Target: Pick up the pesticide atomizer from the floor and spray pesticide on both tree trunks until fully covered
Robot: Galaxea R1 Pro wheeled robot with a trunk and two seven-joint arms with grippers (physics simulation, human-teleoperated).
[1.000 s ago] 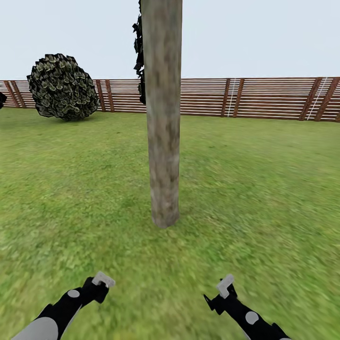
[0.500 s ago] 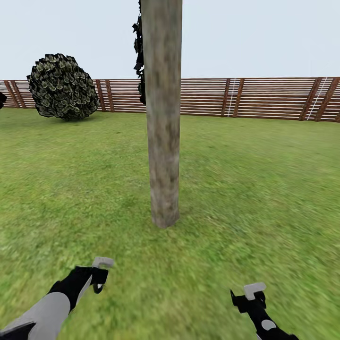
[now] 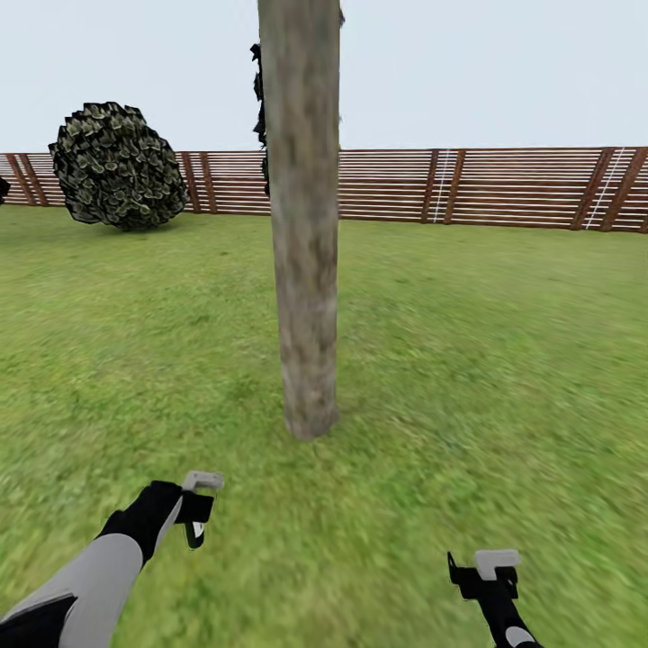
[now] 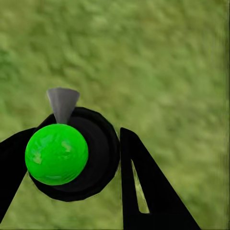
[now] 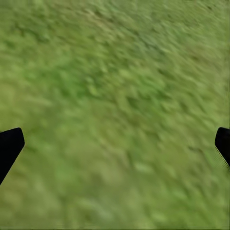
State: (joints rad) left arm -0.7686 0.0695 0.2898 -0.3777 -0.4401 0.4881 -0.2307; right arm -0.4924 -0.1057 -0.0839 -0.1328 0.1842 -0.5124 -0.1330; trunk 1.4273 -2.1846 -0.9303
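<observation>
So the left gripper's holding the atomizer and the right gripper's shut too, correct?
Not quite. The left gripper does hold the atomizer, but the right gripper is open: the right wrist view shows its fingers wide apart over bare grass.

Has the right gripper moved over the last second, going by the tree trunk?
Yes. The right gripper has drawn back toward the robot and slightly outward, away from the base of the tree trunk.

Tree trunk [image 3: 303, 270] ahead, open lawn [image 3: 486, 360] around

No text or labels are readable anywhere.
</observation>
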